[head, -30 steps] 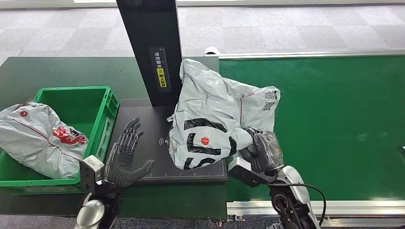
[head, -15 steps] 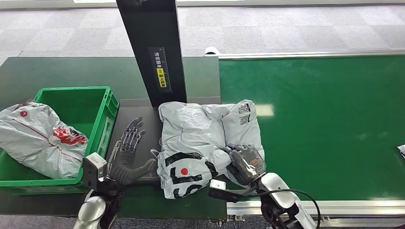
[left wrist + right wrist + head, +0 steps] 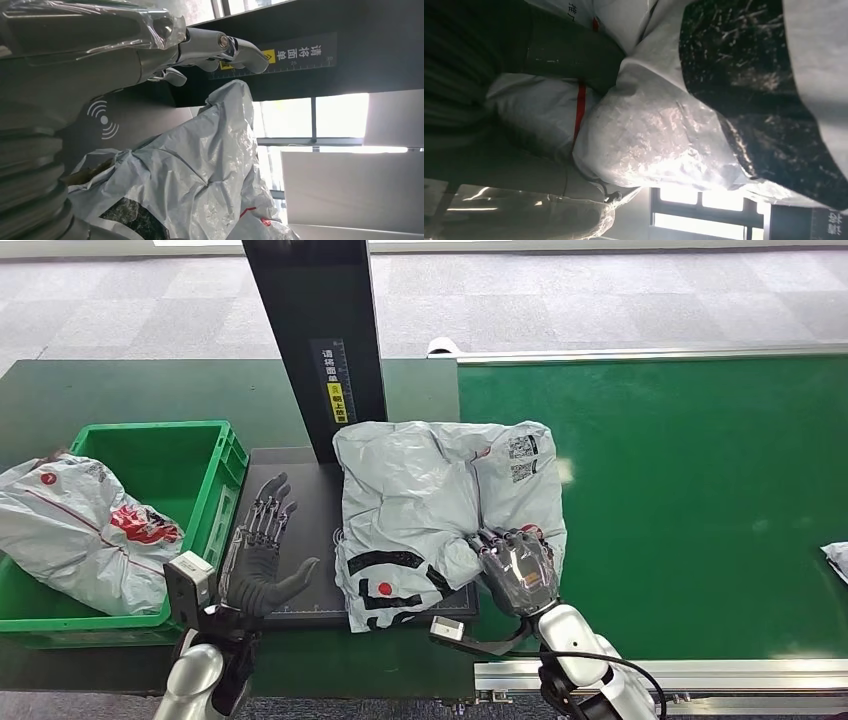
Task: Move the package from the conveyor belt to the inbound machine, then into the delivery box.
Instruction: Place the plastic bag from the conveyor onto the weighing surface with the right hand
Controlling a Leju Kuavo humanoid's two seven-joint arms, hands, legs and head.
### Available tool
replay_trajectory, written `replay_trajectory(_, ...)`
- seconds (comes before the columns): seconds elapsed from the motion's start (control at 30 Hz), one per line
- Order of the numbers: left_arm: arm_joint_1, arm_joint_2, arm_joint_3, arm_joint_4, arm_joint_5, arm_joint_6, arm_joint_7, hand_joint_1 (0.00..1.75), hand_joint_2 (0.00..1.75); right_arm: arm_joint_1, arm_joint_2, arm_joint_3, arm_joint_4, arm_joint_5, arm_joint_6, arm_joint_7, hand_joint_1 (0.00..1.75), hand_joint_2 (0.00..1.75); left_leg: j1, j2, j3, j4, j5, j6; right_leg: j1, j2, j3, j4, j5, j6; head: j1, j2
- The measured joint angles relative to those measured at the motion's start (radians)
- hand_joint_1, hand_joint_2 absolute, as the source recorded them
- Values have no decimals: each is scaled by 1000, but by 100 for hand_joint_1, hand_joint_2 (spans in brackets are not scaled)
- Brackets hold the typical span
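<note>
gripping the package (image 3: 430, 500), the right robot hand (image 3: 515, 568); left robot hand (image 3: 262, 555) spread apart.

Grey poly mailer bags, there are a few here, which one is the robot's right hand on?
The large grey mailer held up over the black scanner platform, in the right hand. Another mailer rests in the green crate.

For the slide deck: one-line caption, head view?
Right hand holds grey package up over the scanner plate; left hand open.
</note>
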State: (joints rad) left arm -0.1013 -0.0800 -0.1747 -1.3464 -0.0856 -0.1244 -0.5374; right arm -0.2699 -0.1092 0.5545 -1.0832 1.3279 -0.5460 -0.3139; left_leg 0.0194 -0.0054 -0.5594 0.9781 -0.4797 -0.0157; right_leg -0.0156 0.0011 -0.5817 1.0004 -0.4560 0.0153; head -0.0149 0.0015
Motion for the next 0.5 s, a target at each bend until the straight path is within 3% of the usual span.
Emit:
replay_trajectory(0.03, -1, 0, 0, 1, 2, 1, -2, 0, 175, -1, 2, 1, 4, -5, -8, -5, 159, 175, 0, 0, 0, 0, 0, 0, 0, 0, 0, 0, 0, 0, 0, 0)
replay_trajectory(0.13, -1, -1, -1, 1, 10, 7, -8, 0, 175, -5, 12, 1, 18, -42, -36, -28, 33, 175, 0, 0, 0, 0, 0, 0, 0, 0, 0, 0, 0, 0, 0, 0)
replay_trajectory(0.17, -1, -2, -2, 1, 12, 8, -9, 0, 175, -7, 16, 1, 24, -61, -38, -37, 5, 175, 0, 0, 0, 0, 0, 0, 0, 0, 0, 0, 0, 0, 0, 0)
replay_trajectory(0.33, -2, -2, -10, 1, 14, 11, -12, 0, 175, -17, 33, -6, 54, -177, 12, -86, 0, 175, 0, 0, 0, 0, 0, 0, 0, 0, 0, 0, 0, 0, 0, 0)
replay_trajectory(0.5, -2, -3, -15, 1, 14, 15, -13, 0, 175, -19, 43, -15, 78, -211, 31, -103, 0, 175, 0, 0, 0, 0, 0, 0, 0, 0, 0, 0, 0, 0, 0, 0)
